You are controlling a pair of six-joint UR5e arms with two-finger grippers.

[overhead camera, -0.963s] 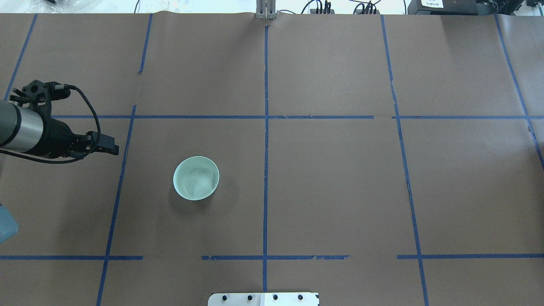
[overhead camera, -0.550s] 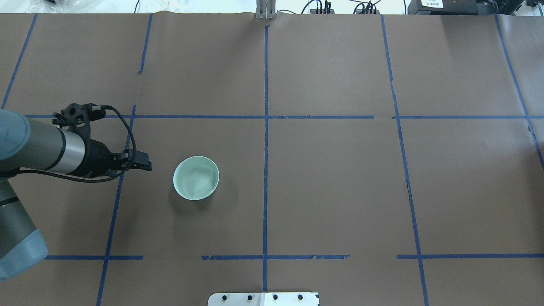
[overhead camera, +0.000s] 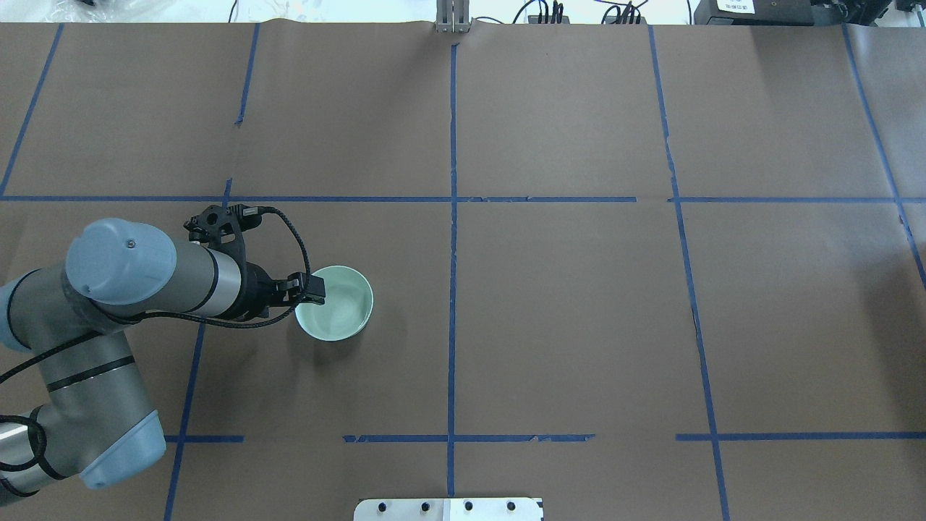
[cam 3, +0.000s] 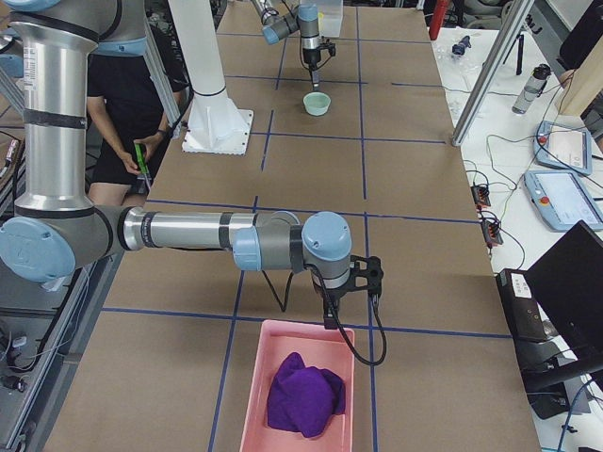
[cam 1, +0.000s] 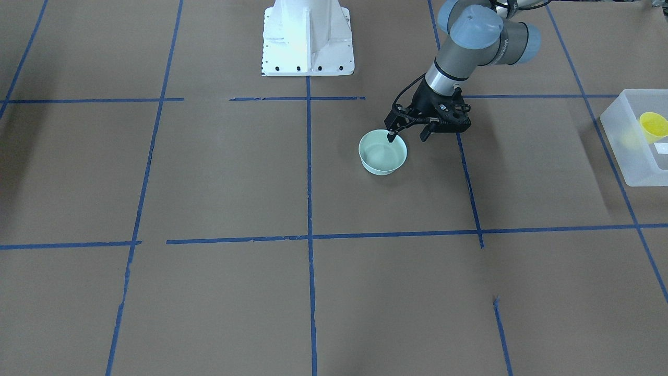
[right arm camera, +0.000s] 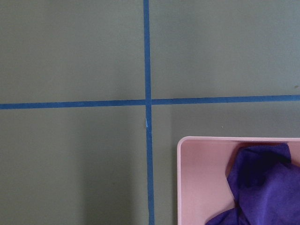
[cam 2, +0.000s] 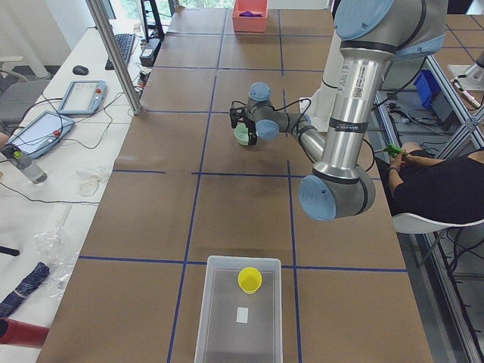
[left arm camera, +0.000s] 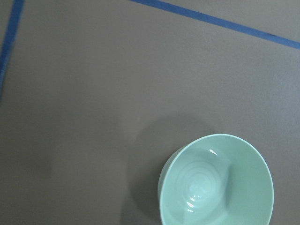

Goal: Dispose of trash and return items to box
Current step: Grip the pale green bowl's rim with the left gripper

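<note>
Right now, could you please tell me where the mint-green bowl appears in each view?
Front-facing: mint-green bowl right of centre.
Overhead: left of centre.
Exterior left: upper middle, partly hidden.
Exterior right: top centre.
Left wrist: bottom right.
Right wrist: absent.
Landmark: left arm ending at it.

No text can be read with certainty: the print on the white label [overhead camera: 736, 6] of the black device [overhead camera: 770, 13] beyond the worktop [overhead camera: 579, 289], the lettering on the dark band [cam 2: 348, 125] of the left arm [cam 2: 354, 83] and any marking on the white slip [cam 2: 242, 315] in the box [cam 2: 218, 333] are rendered too small.
</note>
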